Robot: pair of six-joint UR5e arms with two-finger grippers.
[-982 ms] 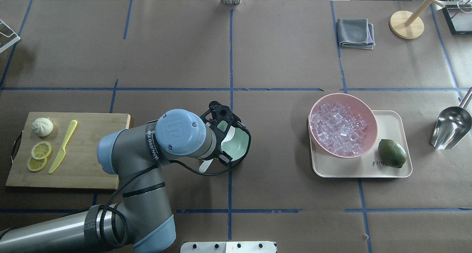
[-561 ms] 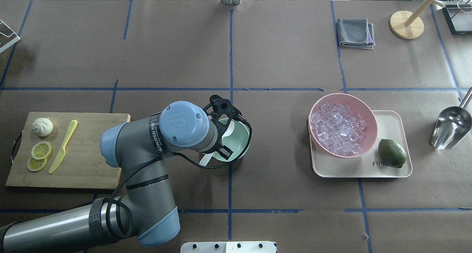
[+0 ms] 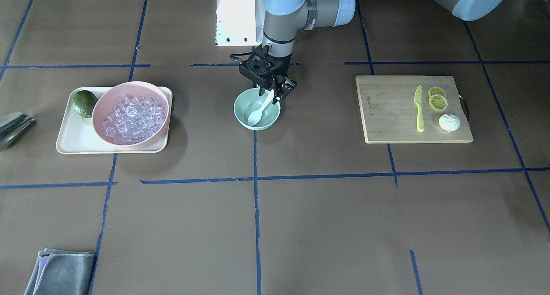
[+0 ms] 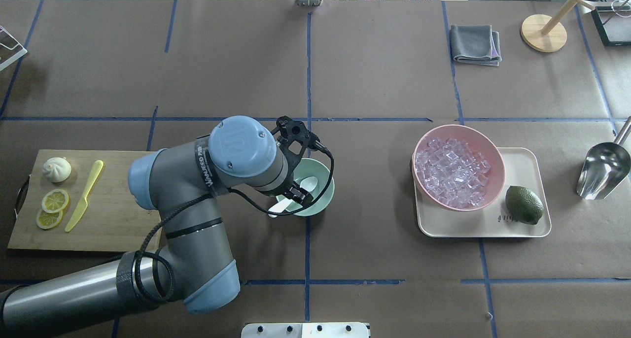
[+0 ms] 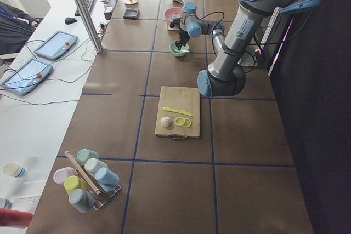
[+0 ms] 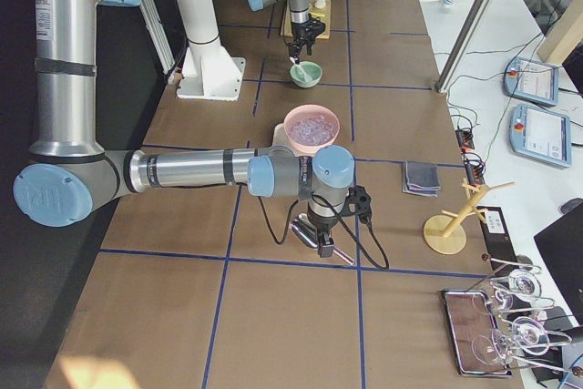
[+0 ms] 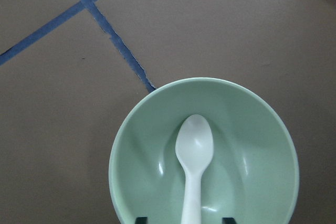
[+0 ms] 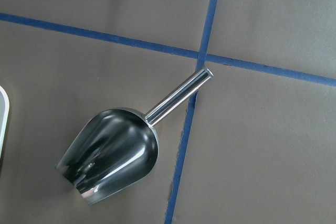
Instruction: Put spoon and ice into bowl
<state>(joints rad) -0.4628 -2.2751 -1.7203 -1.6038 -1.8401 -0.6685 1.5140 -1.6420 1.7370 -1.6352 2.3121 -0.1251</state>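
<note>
The white spoon (image 7: 194, 145) lies in the mint-green bowl (image 7: 252, 145), scoop on the bottom and handle leaning on the rim nearest the robot. The spoon (image 4: 309, 184) and bowl (image 4: 323, 178) sit at table centre. My left gripper (image 3: 273, 93) hangs over the bowl's (image 3: 245, 108) robot-side rim, open, its tips either side of the handle and apart from it. The ice (image 4: 453, 173) is a heap of clear cubes in the pink bowl (image 4: 495, 153). My right gripper (image 6: 323, 234) hovers over a metal scoop (image 8: 110, 158); I cannot tell if it is open.
The pink bowl and a green avocado (image 4: 524, 204) sit on a cream tray (image 4: 522, 160) at the right. A cutting board (image 4: 123, 200) with a yellow-green knife (image 4: 84, 196), lemon slices and a bun is at the left. A grey cloth (image 4: 474, 43) lies far right.
My left wrist has moved toward the table's far side. The spoon's scoop has settled lower into the bowl. Everything else is as before.
</note>
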